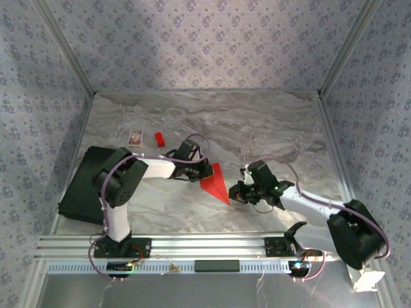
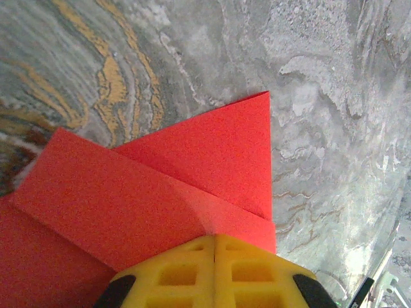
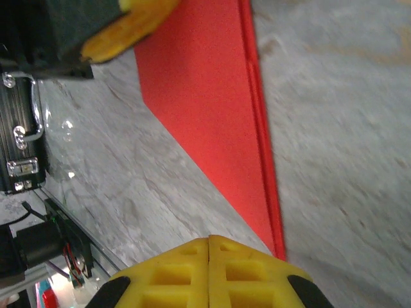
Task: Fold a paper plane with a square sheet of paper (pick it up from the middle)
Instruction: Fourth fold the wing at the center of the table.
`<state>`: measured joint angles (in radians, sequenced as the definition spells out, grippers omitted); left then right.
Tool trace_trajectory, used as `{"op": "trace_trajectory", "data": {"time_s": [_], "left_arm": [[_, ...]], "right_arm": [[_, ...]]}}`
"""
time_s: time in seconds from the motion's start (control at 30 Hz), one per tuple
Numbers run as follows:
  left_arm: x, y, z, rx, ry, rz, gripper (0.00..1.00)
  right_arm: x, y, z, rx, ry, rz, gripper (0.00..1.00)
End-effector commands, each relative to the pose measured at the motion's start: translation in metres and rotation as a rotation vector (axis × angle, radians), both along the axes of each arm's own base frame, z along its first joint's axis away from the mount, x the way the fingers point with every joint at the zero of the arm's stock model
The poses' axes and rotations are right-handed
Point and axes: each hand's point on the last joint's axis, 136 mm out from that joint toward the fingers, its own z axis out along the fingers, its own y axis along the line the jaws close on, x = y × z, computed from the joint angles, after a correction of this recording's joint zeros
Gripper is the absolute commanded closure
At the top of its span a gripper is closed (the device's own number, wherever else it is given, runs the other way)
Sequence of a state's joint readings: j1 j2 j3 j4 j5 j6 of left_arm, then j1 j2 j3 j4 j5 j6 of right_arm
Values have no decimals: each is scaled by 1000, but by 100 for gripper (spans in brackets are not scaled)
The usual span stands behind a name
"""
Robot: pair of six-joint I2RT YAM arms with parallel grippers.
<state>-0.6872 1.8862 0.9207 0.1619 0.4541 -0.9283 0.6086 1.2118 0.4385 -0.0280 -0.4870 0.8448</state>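
The thin bright red sheet of paper (image 1: 216, 183) lies flat near the middle of the grey marble table (image 1: 270, 122), folded into a long pointed shape with layers on top of each other. The left gripper (image 1: 200, 171) sits at its wide end with its yellow fingers (image 2: 180, 276) pressed together. They look like they push down on the paper, not pinch it. The right gripper (image 1: 239, 192) is just beside the pointy end, and its fingers are pressed together too, with nothing between them. The table looks smooth, so the paper could slide if one gripper pushes sideways. Then the next fold would come out crooked and the plane lopsided. The flaps could pop open if the left gripper lifts off. The pointy end is thin, so a bump from the right gripper could bend it. A small red block (image 1: 158, 138) and a small patterned card (image 1: 135, 136) lie well apart, so they should not get in the way.
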Motion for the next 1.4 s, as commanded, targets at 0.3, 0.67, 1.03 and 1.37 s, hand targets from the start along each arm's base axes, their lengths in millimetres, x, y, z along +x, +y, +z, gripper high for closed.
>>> {"op": "trace_trajectory", "data": {"time_s": [0.3, 0.67, 1.03, 1.37], "left_arm": [[-12, 30, -41, 145, 79, 34, 98], [-12, 34, -45, 139, 90, 48, 98], [-14, 36, -47, 132, 94, 55, 98], [-14, 36, -46, 132, 93, 57, 98]], "right_arm": [[16, 28, -29, -23, 36, 82, 95], [-26, -2, -66, -87, 142, 62, 96], [-5, 2, -15, -57, 18, 44, 95], [-7, 11, -34, -69, 63, 60, 93]]}}
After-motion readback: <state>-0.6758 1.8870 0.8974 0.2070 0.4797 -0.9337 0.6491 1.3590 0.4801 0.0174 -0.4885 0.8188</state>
